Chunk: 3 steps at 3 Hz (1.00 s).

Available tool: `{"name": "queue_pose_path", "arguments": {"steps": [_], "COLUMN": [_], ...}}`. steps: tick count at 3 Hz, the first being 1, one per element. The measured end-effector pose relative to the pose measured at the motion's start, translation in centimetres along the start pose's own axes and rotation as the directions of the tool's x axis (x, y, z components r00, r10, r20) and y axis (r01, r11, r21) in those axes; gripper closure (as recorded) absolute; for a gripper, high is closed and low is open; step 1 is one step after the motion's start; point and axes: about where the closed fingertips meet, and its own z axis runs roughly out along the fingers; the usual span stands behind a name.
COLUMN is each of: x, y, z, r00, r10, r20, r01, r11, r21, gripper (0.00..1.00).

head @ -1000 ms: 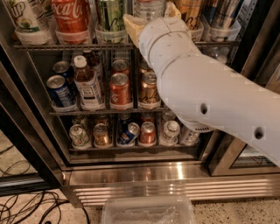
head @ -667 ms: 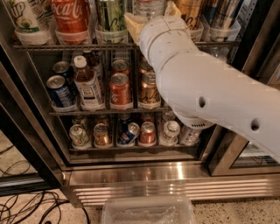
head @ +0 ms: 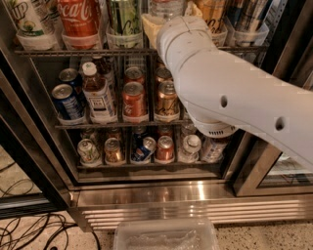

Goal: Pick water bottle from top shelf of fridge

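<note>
At the top shelf (head: 73, 51), the gripper (head: 170, 15) and water bottle (head: 166, 6) are half-hidden.

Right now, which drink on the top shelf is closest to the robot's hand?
The clear water bottle: the gripper is right at it, between the green can and the gold can.

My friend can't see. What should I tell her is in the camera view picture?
A big white robot arm reaches into a drinks fridge, its tool up at the dark wire top shelf, right by the clear plastic water bottle. A red Coca-Cola can stands on that shelf too, and short cans fill the racks below.
</note>
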Motion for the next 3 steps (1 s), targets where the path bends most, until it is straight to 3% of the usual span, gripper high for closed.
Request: {"name": "queue_pose_path", "arguments": {"steps": [1,3], "x": [0.11,0.10], "y": [-0.06,0.01], "z": [0.44,0.86], "r00": [1.000,0.999], "r10": [0.006,0.027], "r20": [-0.007,-0.017], "r01": [-0.006,-0.028], "r11": [1.0000,0.9995], "r21": [0.001,-0.014], "gripper": [0.40,0.82]}}
